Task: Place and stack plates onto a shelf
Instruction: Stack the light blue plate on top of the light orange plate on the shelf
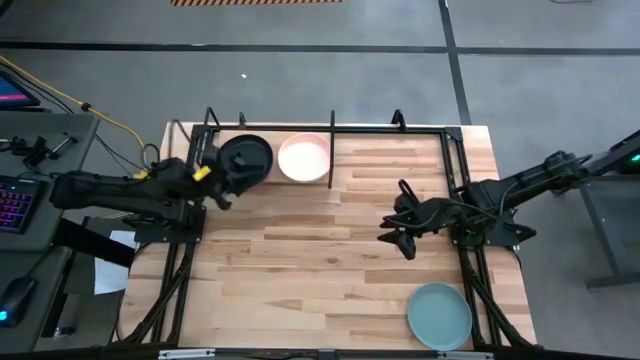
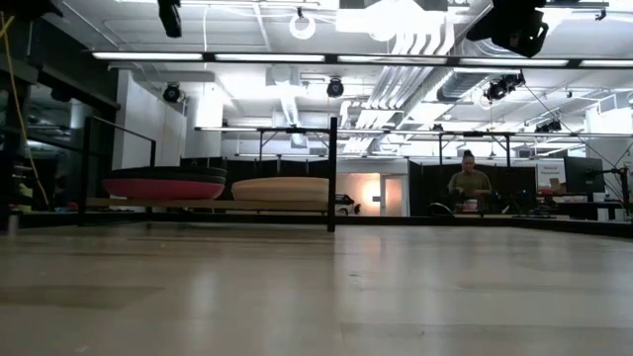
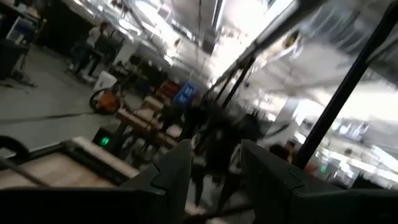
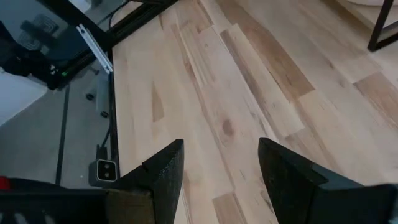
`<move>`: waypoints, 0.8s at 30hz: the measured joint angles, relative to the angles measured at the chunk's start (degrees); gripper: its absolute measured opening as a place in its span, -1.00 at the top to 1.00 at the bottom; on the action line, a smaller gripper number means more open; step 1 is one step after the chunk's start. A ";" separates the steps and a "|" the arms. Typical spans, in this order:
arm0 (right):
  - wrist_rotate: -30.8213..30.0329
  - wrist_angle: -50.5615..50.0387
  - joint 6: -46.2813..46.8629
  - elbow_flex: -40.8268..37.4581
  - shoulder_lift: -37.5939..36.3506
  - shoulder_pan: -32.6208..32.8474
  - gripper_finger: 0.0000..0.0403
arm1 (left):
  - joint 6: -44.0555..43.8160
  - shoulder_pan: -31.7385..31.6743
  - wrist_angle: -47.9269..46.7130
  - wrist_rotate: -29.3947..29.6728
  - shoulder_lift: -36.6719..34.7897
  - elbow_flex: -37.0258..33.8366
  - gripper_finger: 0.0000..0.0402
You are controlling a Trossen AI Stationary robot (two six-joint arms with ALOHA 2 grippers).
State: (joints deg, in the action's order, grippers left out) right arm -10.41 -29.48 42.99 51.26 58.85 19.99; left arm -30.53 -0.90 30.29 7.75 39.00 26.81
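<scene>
The black rod shelf [image 1: 331,150] stands along the table's far edge. In its left bay a black plate [image 1: 245,160] lies on top of a magenta plate [image 2: 158,188]. A pale peach plate [image 1: 303,157] sits beside them, next to the divider bar [image 2: 332,173]. A light grey-green plate [image 1: 440,315] lies flat near the table's near right corner. My left gripper [image 1: 222,192] is open just left of and nearer than the black plate. My right gripper [image 1: 395,215] is open above bare wood right of centre.
The wooden tabletop [image 1: 300,270] runs bare between the shelf and the grey-green plate. The shelf's right bay [image 1: 390,150] holds nothing. A keyboard [image 1: 15,200] and cables lie off the table's left side. A person [image 2: 469,183] stands far off in the room behind.
</scene>
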 joint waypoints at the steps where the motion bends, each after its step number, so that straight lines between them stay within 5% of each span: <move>1: 0.00 0.00 -0.17 0.01 0.00 -0.06 0.07 | 0.76 0.30 0.09 0.02 1.20 0.00 0.35; 11: 0.02 -0.17 -0.43 0.03 0.02 -0.06 0.07 | 4.68 1.77 0.24 0.03 9.37 0.00 0.35; 24: -0.67 -0.21 -0.47 0.08 0.04 -0.06 0.07 | 4.84 1.76 0.43 0.06 10.18 0.00 0.35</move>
State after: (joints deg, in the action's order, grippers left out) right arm -11.09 -29.69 42.52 51.33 58.89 19.92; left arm -25.69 0.86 30.72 7.81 49.17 26.81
